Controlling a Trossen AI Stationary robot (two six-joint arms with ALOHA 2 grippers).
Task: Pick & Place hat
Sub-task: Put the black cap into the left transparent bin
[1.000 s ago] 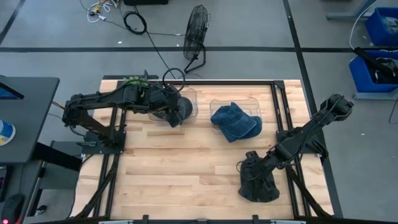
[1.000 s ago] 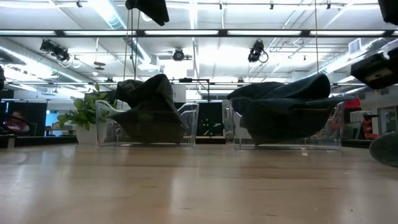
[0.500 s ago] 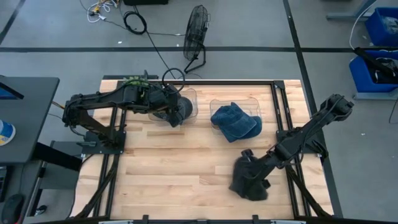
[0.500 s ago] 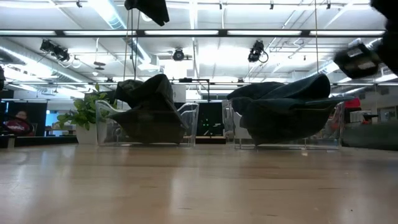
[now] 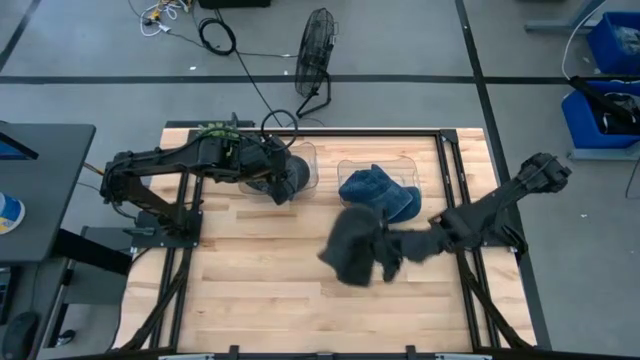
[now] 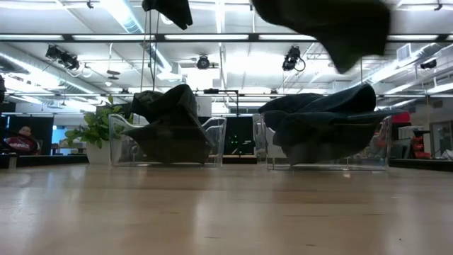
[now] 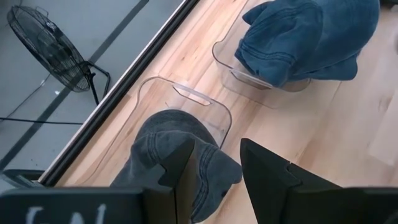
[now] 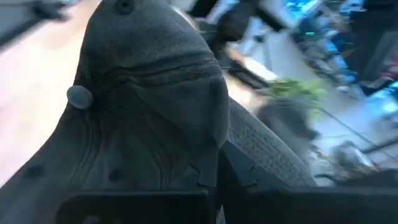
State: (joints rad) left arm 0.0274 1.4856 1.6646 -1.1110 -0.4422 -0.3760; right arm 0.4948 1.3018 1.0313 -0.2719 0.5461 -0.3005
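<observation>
A dark grey hat point(image 5: 352, 252) hangs in the air over the table's middle, and my right gripper point(image 5: 393, 245) is shut on it. In the low view this hat point(image 6: 327, 27) shows high above the wood. A blue hat point(image 5: 378, 195) lies in the right clear bin point(image 5: 408, 162), slumped over its rim. Another dark hat point(image 7: 171, 146) sits in the left clear bin point(image 7: 186, 93). My left gripper point(image 7: 217, 158) stands open above that hat; the low view shows the left gripper point(image 6: 168, 10) well clear of it. My right gripper pinches the dark hat between its two fingers point(image 8: 239, 171), at the cloth where the crown meets the stitched brim point(image 8: 208, 149). The fingers reach in from the table's right, about level. The hat is lifted clear of the table, its crown and top button point(image 8: 79, 95) hanging out beyond the fingers.
Both bins stand side by side at the table's far edge. Bare wood point(image 5: 270, 280) fills the near half of the table. Black frame rails point(image 5: 447, 175) run along the sides. A fan point(image 5: 315, 50) and cables lie on the floor beyond the far edge.
My right gripper has shut on the dark hat that lay at the table's near right. It has risen and swung toward the left and far edges, toward the bins. The hat has left the wood and now hangs clear.
</observation>
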